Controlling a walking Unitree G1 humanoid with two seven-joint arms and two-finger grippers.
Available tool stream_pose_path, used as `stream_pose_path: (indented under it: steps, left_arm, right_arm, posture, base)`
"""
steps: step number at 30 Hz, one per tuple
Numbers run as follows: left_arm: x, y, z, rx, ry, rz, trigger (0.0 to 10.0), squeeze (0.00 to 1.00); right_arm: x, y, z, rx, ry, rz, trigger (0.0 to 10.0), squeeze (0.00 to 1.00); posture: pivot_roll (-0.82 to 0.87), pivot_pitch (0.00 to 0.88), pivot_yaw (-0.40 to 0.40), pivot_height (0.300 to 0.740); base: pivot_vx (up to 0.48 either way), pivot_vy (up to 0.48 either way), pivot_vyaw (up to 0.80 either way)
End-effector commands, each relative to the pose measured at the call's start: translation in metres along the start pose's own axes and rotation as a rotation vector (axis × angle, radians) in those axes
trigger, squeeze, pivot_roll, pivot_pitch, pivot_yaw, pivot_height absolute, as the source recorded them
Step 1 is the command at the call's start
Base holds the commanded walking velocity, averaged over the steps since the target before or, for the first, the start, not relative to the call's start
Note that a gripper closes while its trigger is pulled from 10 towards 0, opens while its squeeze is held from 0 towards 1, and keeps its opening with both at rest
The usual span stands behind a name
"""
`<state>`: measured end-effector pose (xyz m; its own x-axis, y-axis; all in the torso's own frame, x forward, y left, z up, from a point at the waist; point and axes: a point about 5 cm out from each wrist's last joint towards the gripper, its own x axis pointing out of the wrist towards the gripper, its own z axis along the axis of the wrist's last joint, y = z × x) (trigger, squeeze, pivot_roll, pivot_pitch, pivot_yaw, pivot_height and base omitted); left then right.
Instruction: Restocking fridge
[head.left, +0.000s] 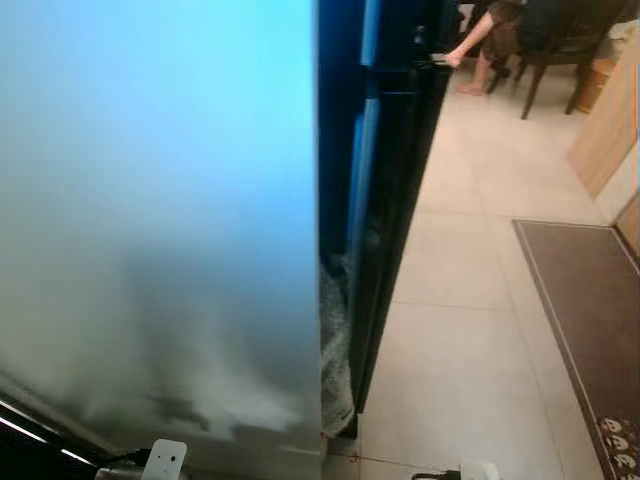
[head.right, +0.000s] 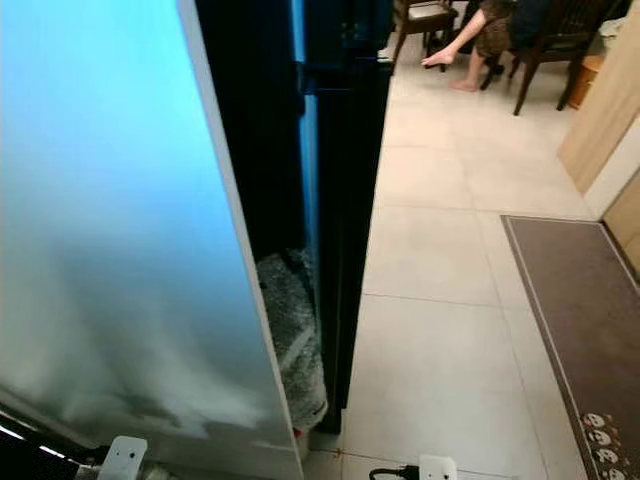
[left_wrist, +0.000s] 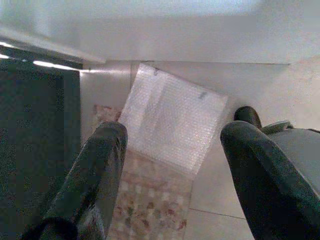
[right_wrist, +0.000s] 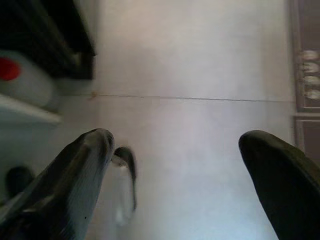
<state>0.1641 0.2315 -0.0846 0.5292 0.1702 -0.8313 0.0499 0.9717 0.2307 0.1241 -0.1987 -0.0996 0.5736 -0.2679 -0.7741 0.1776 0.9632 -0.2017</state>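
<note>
A tall pale fridge door (head.left: 160, 220), lit blue towards its top, stands close in front of me and takes up the left of the eye views. Right of its edge is the dark fridge body (head.left: 385, 200). A bundle of bubble wrap (head.right: 290, 340) sits low in the gap between them. My left gripper (left_wrist: 172, 150) hangs open over a sheet of bubble wrap (left_wrist: 172, 125) and a patterned mat (left_wrist: 150, 205) on the floor. My right gripper (right_wrist: 177, 150) is open above bare tiles, near a white container with a red cap (right_wrist: 20, 80).
Pale floor tiles (head.left: 470, 330) stretch to the right of the fridge. A brown mat (head.left: 590, 310) lies at the right, beside a wooden cabinet (head.left: 610, 120). A person (head.left: 490, 40) sits on a dark chair (head.left: 560, 50) at the far end.
</note>
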Motion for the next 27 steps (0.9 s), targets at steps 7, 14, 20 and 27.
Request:
stream_pose_path:
  steps: [7,14,20,27]
  left_arm:
    - [0.0,-0.001,-0.001,-0.002,0.005,0.004,10.0,0.0]
    - [-0.001,0.0,-0.005,-0.009,0.013,0.013,10.0,0.0]
    - [-0.001,0.0,-0.004,-0.01,0.007,0.013,10.0,0.0]
    - [-0.001,0.0,-0.003,-0.012,0.002,0.021,10.0,0.0]
  right_arm:
    - [0.001,-0.036,0.055,0.064,-0.357,-0.179,10.0,0.0]
    - [-0.003,-0.037,0.064,0.086,-0.441,-0.183,10.0,0.0]
    - [-0.015,-0.048,0.099,0.064,-0.658,-0.186,10.0,0.0]
    - [-0.02,-0.047,0.155,0.046,-0.819,-0.132,10.0,0.0]
  posture:
    - [-0.18,0.0,0.044,0.74]
    - [-0.19,0.0,0.041,0.74]
    - [-0.19,0.0,0.049,0.74]
    - [-0.19,0.0,0.05,0.74]
  base:
    - [0.0,0.0,0.0]
    - [0.0,0.0,0.0]
    - [0.0,0.0,0.0]
    - [0.0,0.0,0.0]
